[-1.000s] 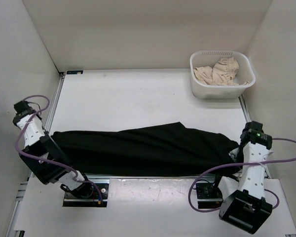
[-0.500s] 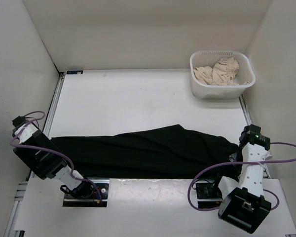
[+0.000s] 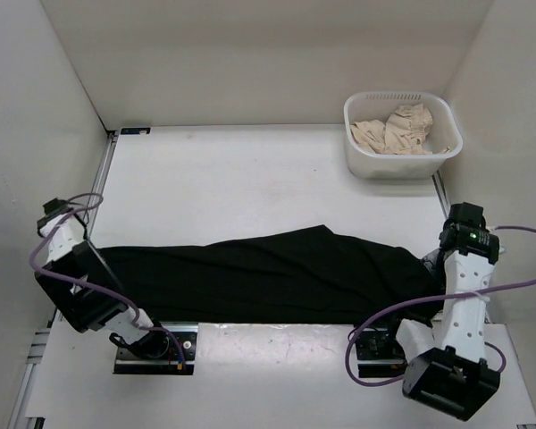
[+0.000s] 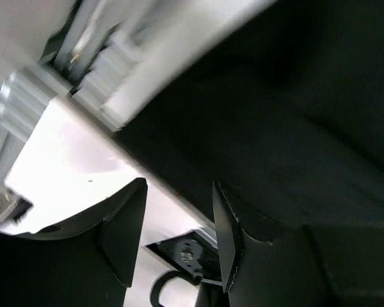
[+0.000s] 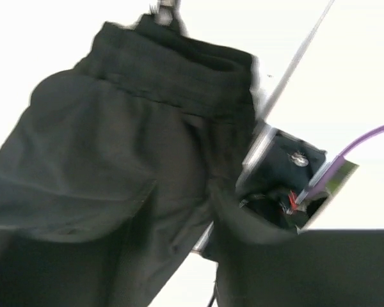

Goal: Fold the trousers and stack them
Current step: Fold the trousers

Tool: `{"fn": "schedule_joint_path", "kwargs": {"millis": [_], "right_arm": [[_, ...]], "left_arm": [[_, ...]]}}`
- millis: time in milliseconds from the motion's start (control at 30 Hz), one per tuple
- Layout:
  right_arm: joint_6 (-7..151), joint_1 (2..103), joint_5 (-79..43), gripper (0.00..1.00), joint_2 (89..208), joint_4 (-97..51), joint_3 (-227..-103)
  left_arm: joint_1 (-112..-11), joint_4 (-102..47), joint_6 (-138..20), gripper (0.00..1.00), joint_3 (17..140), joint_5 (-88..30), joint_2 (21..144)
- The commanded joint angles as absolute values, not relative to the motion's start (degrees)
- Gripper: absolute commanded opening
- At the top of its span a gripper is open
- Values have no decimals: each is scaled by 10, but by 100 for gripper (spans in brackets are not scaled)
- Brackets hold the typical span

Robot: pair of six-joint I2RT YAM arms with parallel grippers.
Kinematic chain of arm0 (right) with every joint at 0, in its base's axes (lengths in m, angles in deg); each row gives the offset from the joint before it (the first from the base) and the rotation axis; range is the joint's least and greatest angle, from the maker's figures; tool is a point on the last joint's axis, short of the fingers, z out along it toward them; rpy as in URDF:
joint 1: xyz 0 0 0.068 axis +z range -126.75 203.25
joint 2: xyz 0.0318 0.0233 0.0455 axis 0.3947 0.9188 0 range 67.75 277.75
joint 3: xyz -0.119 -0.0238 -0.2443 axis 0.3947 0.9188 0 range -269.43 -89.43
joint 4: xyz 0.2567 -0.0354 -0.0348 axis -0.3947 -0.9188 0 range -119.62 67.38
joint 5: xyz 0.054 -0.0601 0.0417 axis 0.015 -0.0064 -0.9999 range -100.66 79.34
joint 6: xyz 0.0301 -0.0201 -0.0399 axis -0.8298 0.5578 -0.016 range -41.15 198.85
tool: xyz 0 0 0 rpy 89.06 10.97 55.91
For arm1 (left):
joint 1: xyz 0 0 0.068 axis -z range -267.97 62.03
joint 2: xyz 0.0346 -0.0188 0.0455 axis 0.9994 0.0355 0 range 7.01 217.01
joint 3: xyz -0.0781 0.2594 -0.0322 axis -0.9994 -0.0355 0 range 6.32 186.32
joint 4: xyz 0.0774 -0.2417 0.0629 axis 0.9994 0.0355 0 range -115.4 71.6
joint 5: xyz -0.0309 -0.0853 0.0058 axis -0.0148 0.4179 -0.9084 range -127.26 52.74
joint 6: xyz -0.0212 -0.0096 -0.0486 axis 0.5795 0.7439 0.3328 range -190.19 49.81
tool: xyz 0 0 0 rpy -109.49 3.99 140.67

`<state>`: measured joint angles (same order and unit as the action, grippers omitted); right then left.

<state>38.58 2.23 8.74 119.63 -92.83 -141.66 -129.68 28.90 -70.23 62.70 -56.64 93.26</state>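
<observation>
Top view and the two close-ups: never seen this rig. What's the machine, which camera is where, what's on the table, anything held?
The top view comes from a fixed camera above and behind two robot arms bolted at the table's near edge: left arm, right arm. Each close-up comes from a camera on one wrist, looking past that arm's two fingers. On the table lie black trousers, stretched sideways between the arms. At the far right stands a white basket with beige cloth in it. The left gripper and right gripper are open at the trousers' ends; neither holds anything.
</observation>
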Motion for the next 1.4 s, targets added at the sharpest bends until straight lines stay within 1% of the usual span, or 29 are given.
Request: {"fn": "schedule_joint_path", "kwargs": {"millis": [0,33,100,167,200,267,333,433,467,533,567,633,700,733,767,867,900,967,1000,1033,1133,1167,1200,1267,1300,1333,1367], "right_arm": [[385,64,67,38,1234,-876,-1433],[377,79,67,35,1243,-868,-1433],[356,122,73,34,1272,-837,-1433],[349,151,74,29,1296,-798,-1419],[333,156,68,23,1324,-787,-1406],[327,161,47,17,1353,-756,-1391],[304,167,47,11,1392,-739,-1367],[282,167,61,9,1437,-690,-1344],[267,167,68,8,1450,-676,-1338],[253,167,76,4,1500,-643,-1354],[232,161,88,0,1538,-638,-1367],[211,161,100,0,1573,-630,-1396],[198,161,100,0,1625,-621,-1454],[189,161,106,0,1642,-621,-1503],[189,161,113,0,1677,-629,-1530],[177,161,121,0,1733,-659,-1604],[177,161,126,0,1742,-659,-1641],[182,161,126,0,1754,-668,-1662],[194,161,117,0,1759,-668,-1668],[204,161,109,0,1759,-668,-1668],[250,161,72,0,1739,-663,-1661],[268,161,62,1,1731,-648,-1661],[286,161,55,2,1722,-648,-1654],[337,161,55,8,1695,-648,-1654],[351,161,55,11,1687,-664,-1659],[378,156,49,23,1671,-673,-1659],[392,156,35,33,1662,-682,-1666]], "left_arm": [[-1232,316,-702,57,658,-516,894],[-1197,316,-702,57,664,-516,901],[-1172,304,-702,56,664,-527,922],[-1160,271,-702,54,658,-562,969],[-1153,261,-702,52,658,-568,1002],[-1153,246,-702,48,658,-581,1031],[-1147,232,-702,47,653,-591,1059],[-1142,188,-702,47,638,-612,1076],[-1134,178,-702,45,633,-612,1093],[-1127,155,-702,45,649,-618,1115],[-1119,155,-702,44,662,-610,1139],[-1104,149,-702,44,713,-605,1162],[-1085,149,-702,43,753,-605,1194],[-1078,149,-702,41,795,-599,1203],[-1071,149,-702,41,815,-599,1211],[-1052,149,-702,41,881,-607,1237],[-1052,157,-702,43,895,-607,1249],[-1052,188,-702,46,925,-607,1254],[-1052,198,-702,50,925,-601,1254],[-1052,207,-702,53,925,-601,1244],[-1075,244,-702,69,931,-572,1205],[-1083,252,-702,71,937,-550,1193],[-1094,264,-702,71,937,-541,1180],[-1123,265,-702,76,926,-541,1149],[-1132,265,-702,76,916,-541,1141],[-1140,265,-702,77,905,-541,1141],[-1152,265,-702,77,883,-534,1134]]}}
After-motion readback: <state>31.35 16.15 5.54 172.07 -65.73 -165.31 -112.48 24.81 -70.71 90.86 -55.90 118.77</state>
